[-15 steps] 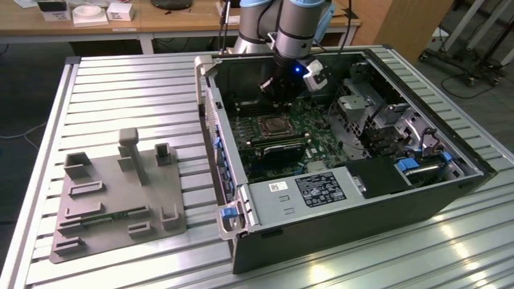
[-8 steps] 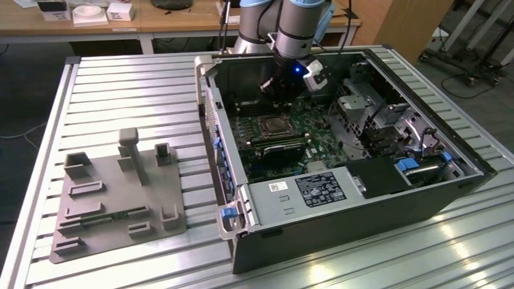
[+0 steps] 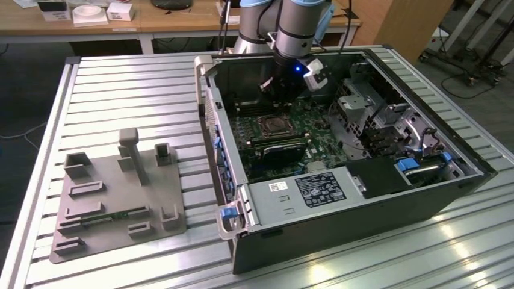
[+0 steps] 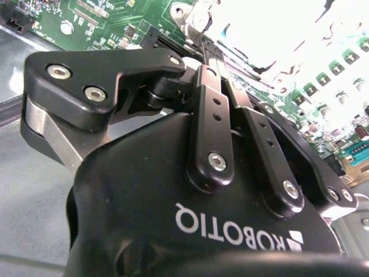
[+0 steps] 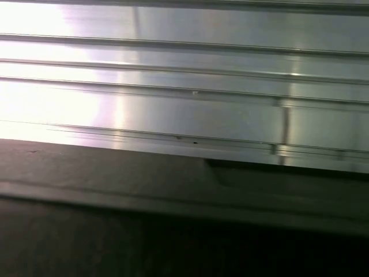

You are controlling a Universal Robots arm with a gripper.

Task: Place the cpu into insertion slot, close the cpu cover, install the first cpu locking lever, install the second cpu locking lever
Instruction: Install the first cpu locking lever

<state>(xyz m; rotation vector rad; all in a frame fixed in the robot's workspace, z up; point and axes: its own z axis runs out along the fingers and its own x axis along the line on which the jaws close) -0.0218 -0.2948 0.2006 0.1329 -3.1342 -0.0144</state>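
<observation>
In the exterior view my gripper (image 3: pixel 273 99) hangs inside the open computer case (image 3: pixel 449 186), just beyond the far edge of the insertion slot (image 3: pixel 275 126). The slot is a square socket with a silver rim, the cpu cover, on the green board (image 3: pixel 317 135). In the second wrist view the gripper (image 4: pixel 199 46) has its black fingers (image 4: pixel 210 109) drawn together over the board (image 4: pixel 109 23). Glare hides what lies at their tips. The cpu is hidden, and the locking levers are too small to tell apart.
The case lies on a slatted aluminium table (image 3: pixel 129 90). A grey box with a black label (image 3: pixel 313 189) sits at the case's near end, with drive cages (image 3: pixel 377 114) toward the exterior view's right. A grey fixture plate (image 3: pixel 112 198) stands on the table toward that view's left.
</observation>
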